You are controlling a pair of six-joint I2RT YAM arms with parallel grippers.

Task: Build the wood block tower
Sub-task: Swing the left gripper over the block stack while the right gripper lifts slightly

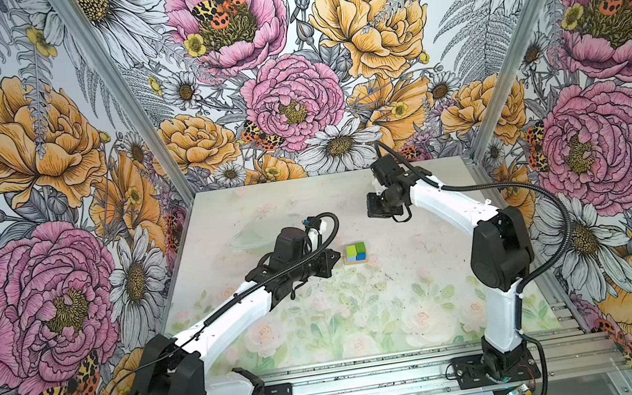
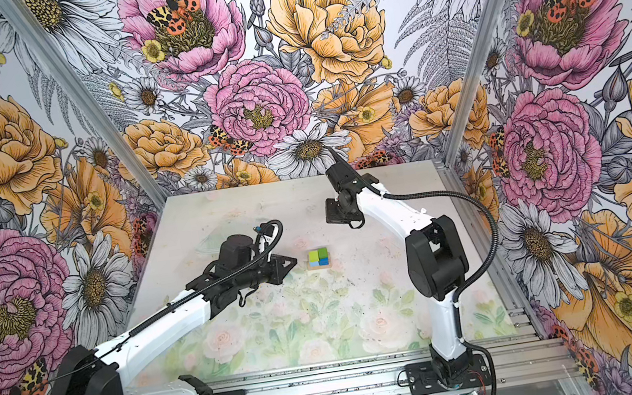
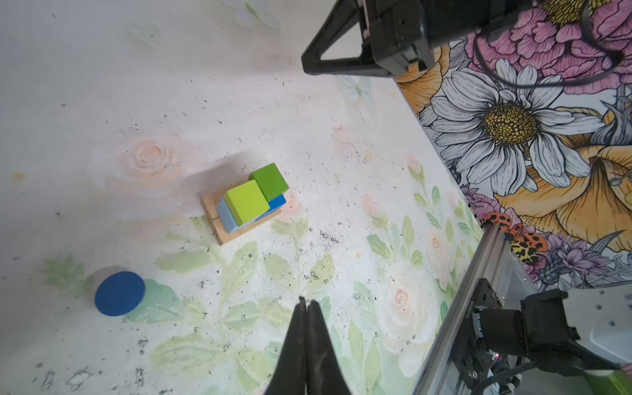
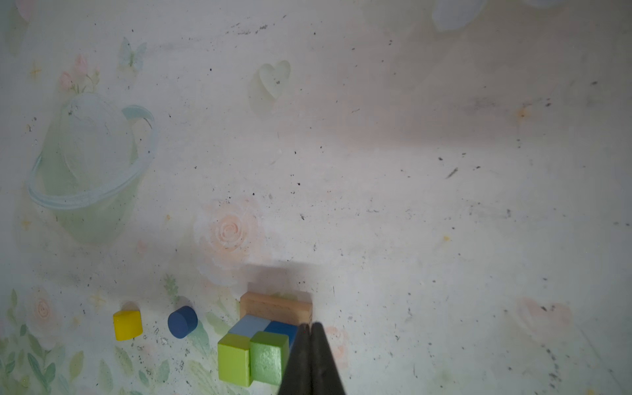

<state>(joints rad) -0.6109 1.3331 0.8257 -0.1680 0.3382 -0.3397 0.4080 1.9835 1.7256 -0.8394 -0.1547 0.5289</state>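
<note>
The tabletop [image 1: 391,204] was pale white, printed with faded pink roses and green leaves and flecked with dark specks. The oblong bars [image 3: 212,208] were tan, bare wood. There was a light blue cube [image 3: 225,219], a dark blue cube [image 3: 277,202], a lime green cube [image 3: 246,201] and a darker green cube [image 3: 270,181]. The cylinder [image 4: 182,322] was navy blue, the half-round [image 4: 127,325] yellow. The left end effector [image 3: 307,303] and right end effector [image 4: 310,325] were black. The walls [image 1: 292,97] bore pink, orange and white flowers.
</note>
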